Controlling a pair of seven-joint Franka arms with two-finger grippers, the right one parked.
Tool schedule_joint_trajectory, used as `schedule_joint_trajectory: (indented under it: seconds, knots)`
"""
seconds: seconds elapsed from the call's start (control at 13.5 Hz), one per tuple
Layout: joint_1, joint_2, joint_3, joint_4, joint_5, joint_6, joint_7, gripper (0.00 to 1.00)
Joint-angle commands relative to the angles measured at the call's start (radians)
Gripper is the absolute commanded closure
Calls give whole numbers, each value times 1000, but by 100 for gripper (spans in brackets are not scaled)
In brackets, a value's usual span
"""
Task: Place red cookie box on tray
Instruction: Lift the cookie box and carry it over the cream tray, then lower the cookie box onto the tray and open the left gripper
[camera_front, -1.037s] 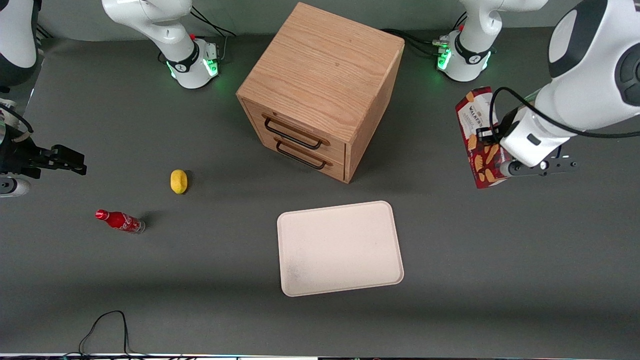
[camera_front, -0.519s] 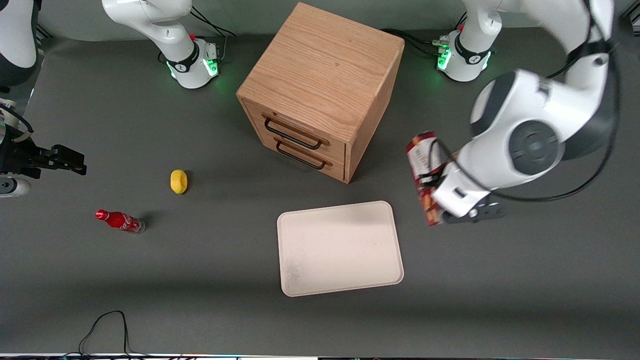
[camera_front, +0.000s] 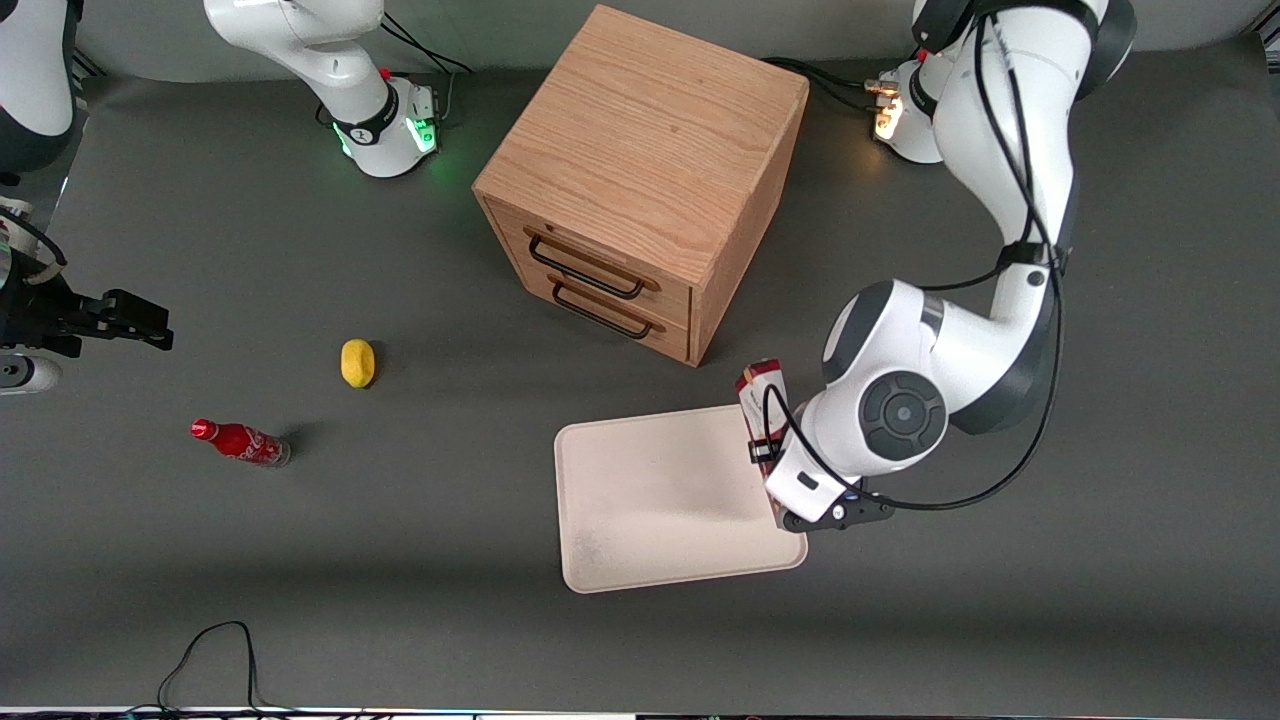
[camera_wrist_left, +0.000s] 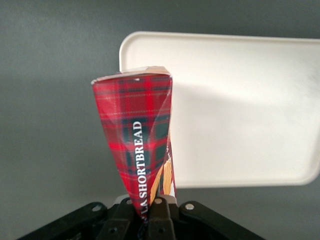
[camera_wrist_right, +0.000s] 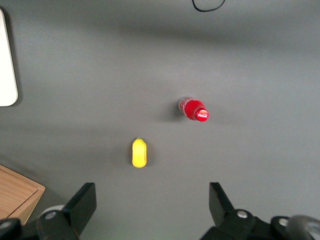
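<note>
The red cookie box (camera_front: 760, 392), a tartan carton with cookie pictures, hangs in my left gripper (camera_front: 772, 468), which is shut on one end of it. The box stands over the edge of the cream tray (camera_front: 650, 500) on the side toward the working arm's end of the table. In the left wrist view the box (camera_wrist_left: 140, 145) sticks out from between the shut fingers of the gripper (camera_wrist_left: 150, 212), its outer end over the tray's rounded corner (camera_wrist_left: 240, 110). Whether the box touches the tray cannot be told.
A wooden drawer cabinet (camera_front: 640, 170) stands just farther from the front camera than the tray. Toward the parked arm's end lie a yellow lemon-like object (camera_front: 357, 362) and a small red cola bottle (camera_front: 240, 442). A black cable (camera_front: 210, 650) loops at the table's near edge.
My gripper has carried the box from the working arm's end of the table toward the tray and nearer the front camera; it now hangs over the tray's edge.
</note>
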Motion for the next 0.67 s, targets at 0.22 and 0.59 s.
schedule_joint_trajectory:
  seconds: [0.22,0.59]
  knots:
    - [-29,122,3,56,82,119,5,100]
    - [-29,151,3,25,88,178,18,100]
